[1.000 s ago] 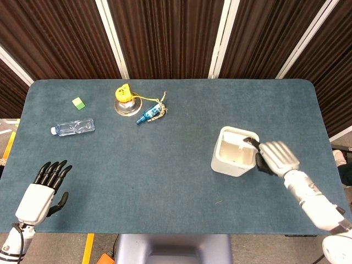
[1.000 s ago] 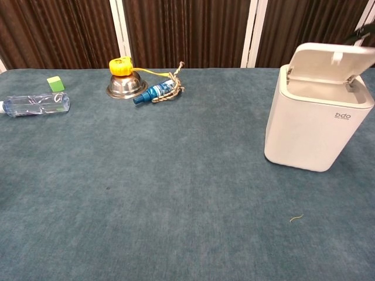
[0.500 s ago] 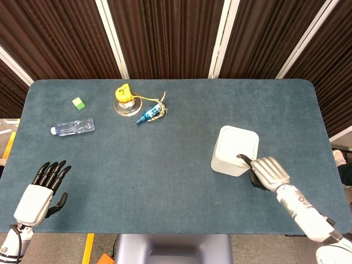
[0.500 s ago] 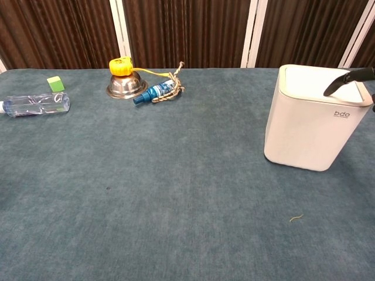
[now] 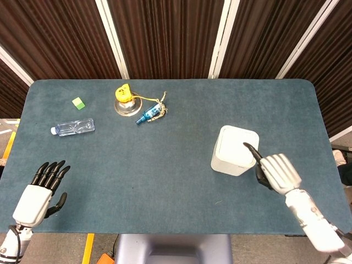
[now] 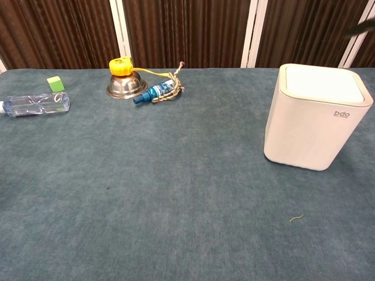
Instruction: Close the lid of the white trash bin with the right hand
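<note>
The white trash bin [image 5: 234,150] [image 6: 314,120] stands on the right side of the table with its lid [image 6: 322,84] flat and shut. My right hand [image 5: 276,170] hovers just right of and above the bin, one dark finger stretched out over the lid's right edge, holding nothing. In the chest view only a blurred dark fingertip [image 6: 364,26] shows at the top right, well above the lid. My left hand [image 5: 41,191] hovers above the table's front left corner, fingers spread and empty.
On the blue table [image 5: 165,181] at the back left are a clear plastic bottle [image 5: 73,127], a green block [image 5: 79,102], a steel bowl with a yellow tape measure [image 5: 125,99], and a blue bottle with rope [image 5: 152,113]. A small scrap [image 6: 296,218] lies before the bin.
The bin's lid went from raised to fully shut under my right hand's finger. The right hand has since lifted off the lid and drawn back to the right.
</note>
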Motion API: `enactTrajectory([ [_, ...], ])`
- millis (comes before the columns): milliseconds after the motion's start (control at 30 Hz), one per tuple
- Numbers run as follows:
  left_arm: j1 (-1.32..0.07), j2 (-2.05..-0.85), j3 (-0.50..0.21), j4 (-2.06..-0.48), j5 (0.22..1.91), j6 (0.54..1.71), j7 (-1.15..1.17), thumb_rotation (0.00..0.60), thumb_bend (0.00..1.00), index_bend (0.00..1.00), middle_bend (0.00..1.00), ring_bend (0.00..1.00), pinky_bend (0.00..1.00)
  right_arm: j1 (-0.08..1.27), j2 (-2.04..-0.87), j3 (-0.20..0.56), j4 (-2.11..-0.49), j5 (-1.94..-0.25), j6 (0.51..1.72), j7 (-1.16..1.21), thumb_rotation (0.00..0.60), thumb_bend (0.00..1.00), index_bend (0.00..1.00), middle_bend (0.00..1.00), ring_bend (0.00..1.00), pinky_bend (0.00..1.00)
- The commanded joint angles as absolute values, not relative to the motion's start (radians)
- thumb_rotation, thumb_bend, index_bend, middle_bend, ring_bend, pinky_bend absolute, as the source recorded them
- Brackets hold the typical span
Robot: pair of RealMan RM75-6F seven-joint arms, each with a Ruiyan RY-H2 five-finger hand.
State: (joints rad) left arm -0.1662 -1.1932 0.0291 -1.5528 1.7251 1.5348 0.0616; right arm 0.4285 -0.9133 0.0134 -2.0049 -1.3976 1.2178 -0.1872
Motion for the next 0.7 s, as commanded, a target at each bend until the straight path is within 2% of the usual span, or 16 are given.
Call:
enactTrajectory([
  [33,-0.166,-1.194,0.029,-1.552,1.728,1.538,0.061,0.600,0.48,0.02,0.00,0.00,0.05,0.255,-0.949,-0.076,-1.903,-1.622,1.433,-0.156,0.600,0.59,0.00,0.35,0.30,0.45],
  [67,-0.165,-1.195,0.029,-1.551,1.732,1.543,0.059,0.600,0.48,0.02,0.00,0.00,0.05,0.221,-0.966,-0.094,-1.863,-1.649,1.474,-0.140,0.600,0.58,0.00,0.28,0.23,0.38],
  [133,-0.165,-1.200,0.028,-1.547,1.741,1.554,0.049,0.600,0.48,0.02,0.00,0.00,0.05,0.166,-1.005,-0.117,-1.779,-1.681,1.539,-0.110,0.600,0.56,0.00,0.08,0.04,0.12],
  [167,-0.165,-1.205,0.028,-1.540,1.751,1.564,0.040,0.600,0.48,0.02,0.00,0.00,0.04,0.129,-1.039,-0.123,-1.713,-1.682,1.581,-0.106,0.600,0.55,0.00,0.03,0.01,0.04],
  [200,-0.165,-1.211,0.028,-1.532,1.759,1.572,0.034,0.600,0.48,0.02,0.00,0.00,0.04,0.105,-1.068,-0.120,-1.665,-1.674,1.608,-0.109,0.600,0.54,0.00,0.01,0.00,0.01],
  [367,-0.169,-1.236,0.033,-1.499,1.780,1.581,0.014,0.600,0.46,0.02,0.00,0.00,0.03,0.090,-1.119,-0.096,-1.594,-1.663,1.609,-0.129,0.600,0.46,0.00,0.00,0.00,0.00],
  [600,-0.165,-1.232,0.038,-1.509,1.778,1.577,0.034,0.600,0.46,0.01,0.00,0.00,0.03,0.092,-1.106,-0.081,-1.618,-1.617,1.544,-0.163,0.600,0.44,0.00,0.00,0.00,0.00],
  [700,-0.167,-1.225,0.040,-1.514,1.772,1.570,0.027,0.600,0.45,0.01,0.00,0.00,0.03,0.087,-1.105,-0.077,-1.620,-1.627,1.551,-0.162,0.600,0.39,0.00,0.00,0.00,0.00],
])
